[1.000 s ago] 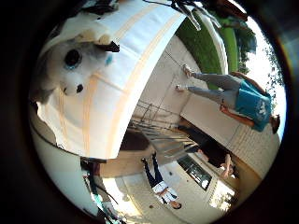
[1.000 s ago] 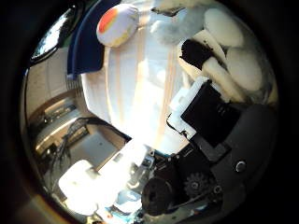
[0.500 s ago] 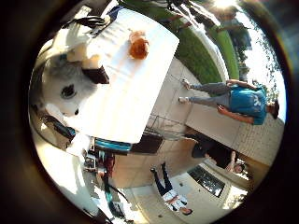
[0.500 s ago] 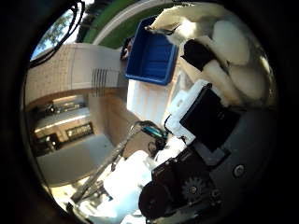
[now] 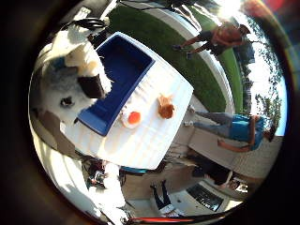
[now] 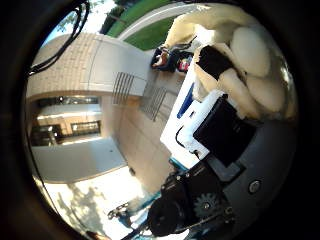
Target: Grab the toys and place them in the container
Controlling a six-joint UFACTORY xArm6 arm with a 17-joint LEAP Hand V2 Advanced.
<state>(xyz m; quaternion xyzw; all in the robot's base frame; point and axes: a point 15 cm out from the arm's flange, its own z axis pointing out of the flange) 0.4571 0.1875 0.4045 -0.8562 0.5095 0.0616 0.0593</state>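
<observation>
My hand (image 6: 215, 125) is shut on a white plush toy (image 6: 250, 60); a black fingertip presses into its fur. The little finger side palm view shows the plush's face (image 5: 67, 82) with a black fingertip (image 5: 91, 86) on it. The hand hangs high above a blue container (image 5: 120, 77) that stands on a white table (image 5: 141, 145); the plush hides one side of the container. An orange and white ball toy (image 5: 132, 118) and a small brown toy (image 5: 167, 109) lie on the table beside the container. A sliver of the blue container (image 6: 187, 104) shows in the thumb side palm view.
The table stands on a paved patio (image 5: 202, 141) next to a green lawn (image 5: 178, 42). The thumb side palm view shows a building wall (image 6: 80, 90) and paving.
The views have swung and the table looks smaller and further off. The blue container and both small toys now lie in the little finger side view. The plush stays in the hand.
</observation>
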